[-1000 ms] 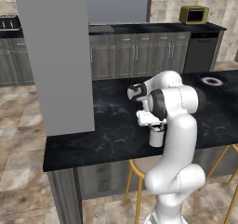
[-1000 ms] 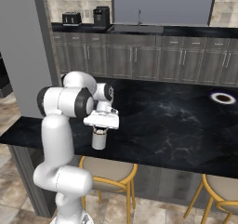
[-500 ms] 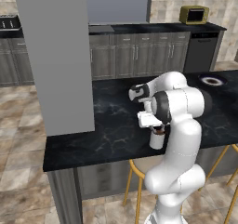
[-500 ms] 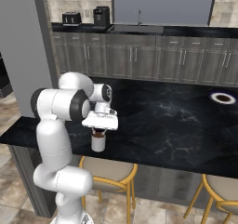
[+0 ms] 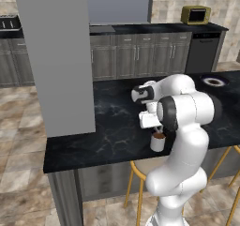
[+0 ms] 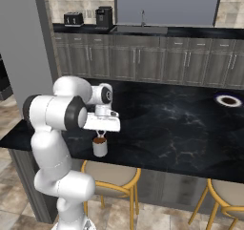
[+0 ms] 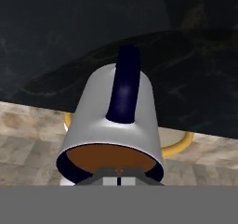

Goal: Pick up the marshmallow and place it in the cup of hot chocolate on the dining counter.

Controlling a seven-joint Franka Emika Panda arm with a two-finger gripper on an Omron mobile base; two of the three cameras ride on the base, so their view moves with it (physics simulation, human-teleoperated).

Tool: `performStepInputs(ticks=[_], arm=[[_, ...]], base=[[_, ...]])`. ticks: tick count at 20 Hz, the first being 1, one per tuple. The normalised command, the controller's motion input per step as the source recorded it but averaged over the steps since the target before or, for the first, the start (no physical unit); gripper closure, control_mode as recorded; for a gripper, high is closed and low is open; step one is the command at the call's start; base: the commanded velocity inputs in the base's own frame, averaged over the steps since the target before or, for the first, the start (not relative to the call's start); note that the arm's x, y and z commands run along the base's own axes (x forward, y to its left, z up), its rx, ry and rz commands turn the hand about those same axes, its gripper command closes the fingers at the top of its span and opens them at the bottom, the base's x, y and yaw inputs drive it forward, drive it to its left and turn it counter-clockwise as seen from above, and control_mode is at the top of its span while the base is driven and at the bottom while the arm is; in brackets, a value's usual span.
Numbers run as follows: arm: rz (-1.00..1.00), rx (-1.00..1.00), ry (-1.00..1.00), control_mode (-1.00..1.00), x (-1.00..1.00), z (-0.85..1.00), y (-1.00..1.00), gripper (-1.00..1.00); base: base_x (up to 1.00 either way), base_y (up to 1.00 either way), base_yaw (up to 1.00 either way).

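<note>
Counter (image 5: 84,145) runs from lower left. Cup (image 5: 158,143) sits centre frame at its near edge, brown drink on top. Gripper (image 5: 157,131) is directly above; jaws just went from half apart to together, nothing seen btwn them. Can't tell if marshmallow is in the drink; prob. dropped.

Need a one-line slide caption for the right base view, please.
Gripper shut directly above the cup of hot chocolate near the dining counter's front edge.

even, flat rendered light; soft blur throughout; glossy counter (image 5: 108,126) shows faint sheen.
</note>
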Motion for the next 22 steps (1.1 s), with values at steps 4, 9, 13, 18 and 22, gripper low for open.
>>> performStepInputs(ticks=[4, 9, 13, 18, 22], arm=[[0.00, 0.00, -0.21, -1.00, -0.06, 0.10, 0.03, 1.00], [0.00, 0.00, -0.21, -1.00, -0.51, 0.48, 0.00, 1.00], [0.00, 0.00, -0.29, -1.00, -1.00, 0.91, 0.01, 1.00], [0.00, 0.00, -0.32, -1.00, -1.00, 1.00, 0.03, 1.00], [0.01, 0.00, -0.37, -1.00, -0.95, 1.00, 0.05, 1.00]], base=[[0.00, 0.00, 0.00], [0.00, 0.00, 0.00], [0.00, 0.00, 0.00], [0.00, 0.00, 0.00], [0.00, 0.00, 0.00]])
